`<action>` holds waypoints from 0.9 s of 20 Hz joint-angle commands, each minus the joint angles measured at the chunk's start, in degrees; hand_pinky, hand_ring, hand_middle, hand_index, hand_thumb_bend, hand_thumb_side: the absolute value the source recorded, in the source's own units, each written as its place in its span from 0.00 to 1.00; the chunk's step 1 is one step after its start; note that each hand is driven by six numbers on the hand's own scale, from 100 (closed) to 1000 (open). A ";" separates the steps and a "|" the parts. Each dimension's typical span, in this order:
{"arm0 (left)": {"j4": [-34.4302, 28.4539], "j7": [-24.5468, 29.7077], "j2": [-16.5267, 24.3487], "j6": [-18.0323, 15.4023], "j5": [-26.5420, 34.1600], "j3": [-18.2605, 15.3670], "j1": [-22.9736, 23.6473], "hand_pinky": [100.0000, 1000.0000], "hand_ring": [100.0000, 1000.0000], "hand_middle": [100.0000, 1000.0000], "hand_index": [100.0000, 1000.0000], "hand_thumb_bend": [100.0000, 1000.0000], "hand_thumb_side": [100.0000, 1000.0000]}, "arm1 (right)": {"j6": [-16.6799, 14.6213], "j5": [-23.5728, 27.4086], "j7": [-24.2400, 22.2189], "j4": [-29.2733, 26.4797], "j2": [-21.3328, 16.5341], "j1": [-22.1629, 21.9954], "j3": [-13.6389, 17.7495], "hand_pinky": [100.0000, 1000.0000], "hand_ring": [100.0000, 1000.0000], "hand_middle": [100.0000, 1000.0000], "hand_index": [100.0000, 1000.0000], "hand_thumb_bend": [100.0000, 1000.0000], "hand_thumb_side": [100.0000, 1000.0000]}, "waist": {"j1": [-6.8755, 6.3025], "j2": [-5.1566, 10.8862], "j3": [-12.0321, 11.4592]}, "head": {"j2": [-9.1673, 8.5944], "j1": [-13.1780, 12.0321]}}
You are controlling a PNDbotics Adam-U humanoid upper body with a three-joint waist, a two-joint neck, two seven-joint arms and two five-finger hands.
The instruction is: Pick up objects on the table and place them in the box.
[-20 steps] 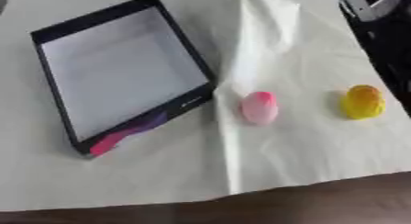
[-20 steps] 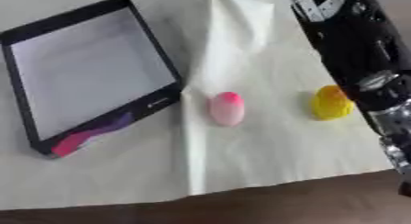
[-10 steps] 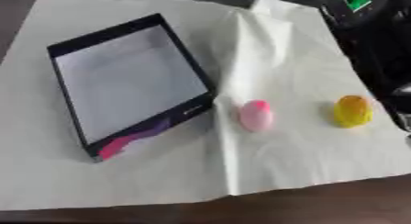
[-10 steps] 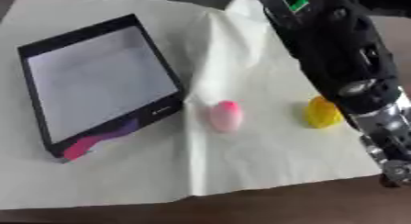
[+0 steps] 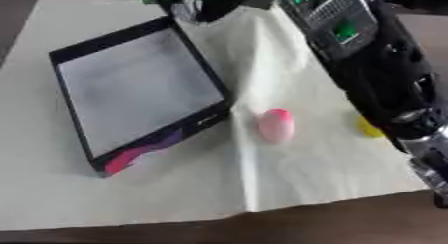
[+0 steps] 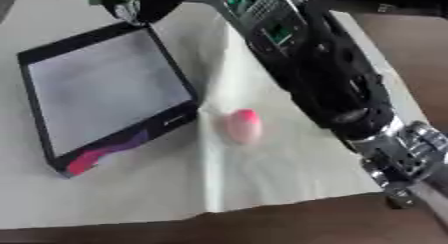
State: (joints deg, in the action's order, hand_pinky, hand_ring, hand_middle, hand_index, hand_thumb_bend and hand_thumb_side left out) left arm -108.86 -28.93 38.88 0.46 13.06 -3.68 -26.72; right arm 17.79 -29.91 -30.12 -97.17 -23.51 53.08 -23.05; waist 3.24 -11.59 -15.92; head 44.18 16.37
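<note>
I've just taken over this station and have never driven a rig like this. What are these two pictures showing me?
Both pictures come from the robot's head, which looks down at the work. One is from its left eye and one from its right, so they are nearly the same.

The large black shape with silver joints is the robot's right arm, crossing from the top to the lower right. Its hand is partly visible, but I cannot make out whether it holds anything.

A pale cloth covers the brown table. On the cloth:
- A black box with a white floor, with nothing showing inside.
- A pink egg-shaped object to the right of the box.
- A yellow object further right, partly hidden by the arm.
</note>
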 commanded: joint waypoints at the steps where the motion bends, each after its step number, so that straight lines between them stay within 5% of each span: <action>1: -0.91 0.10 2.00 0.15 0.08 -0.16 -1.13 0.71 0.58 0.77 0.82 0.29 0.43 | -1.29 -3.14 -0.85 2.60 1.46 -0.38 -0.99 0.78 0.59 0.54 0.61 0.11 0.06 | -0.41 0.66 -0.20 | -0.06 0.64; 13: -1.09 0.16 0.02 0.22 0.41 0.35 -2.66 0.71 0.57 0.77 0.82 0.30 0.44 | -6.39 -9.72 -1.48 11.22 6.04 -0.88 -4.47 0.79 0.62 0.57 0.64 0.22 0.09 | 0.43 -0.91 -2.44 | -0.06 2.88; 18: -0.90 0.11 -0.25 0.24 0.45 0.38 -2.55 0.71 0.57 0.77 0.82 0.30 0.44 | -9.14 -11.48 -3.50 13.07 6.32 -1.18 -4.87 0.82 0.74 0.73 0.79 0.35 0.09 | 0.74 -1.04 -2.60 | -0.06 3.31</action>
State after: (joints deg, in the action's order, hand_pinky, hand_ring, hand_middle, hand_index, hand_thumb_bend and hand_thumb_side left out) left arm -109.18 -28.90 37.73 0.65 13.54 -2.98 -28.59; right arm 9.37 -40.69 -33.30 -83.99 -16.96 50.90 -28.28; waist 3.77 -12.61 -18.46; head 44.18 19.38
